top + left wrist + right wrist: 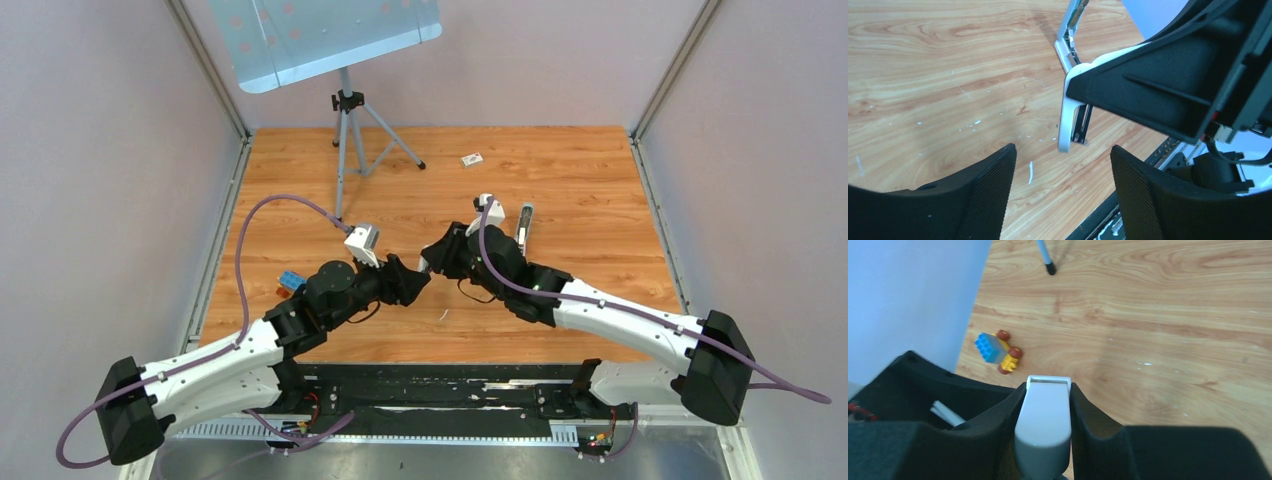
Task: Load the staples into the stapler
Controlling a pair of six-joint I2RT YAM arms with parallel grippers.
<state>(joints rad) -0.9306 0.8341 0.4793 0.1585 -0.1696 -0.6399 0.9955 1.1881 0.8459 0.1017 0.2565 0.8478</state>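
The stapler is white with a metal rail, swung open. My right gripper is shut on its white end, held well above the wooden table. In the top view a separate long grey thing shows beyond the right wrist. My left gripper faces the right one closely. In its wrist view it is open and empty, with the stapler's tip a little beyond the fingertips. The staples are not in view.
A small white printed box lies at the back. A tripod with a light panel stands at the back left. A blue and yellow toy sits by the left arm and also shows in the right wrist view.
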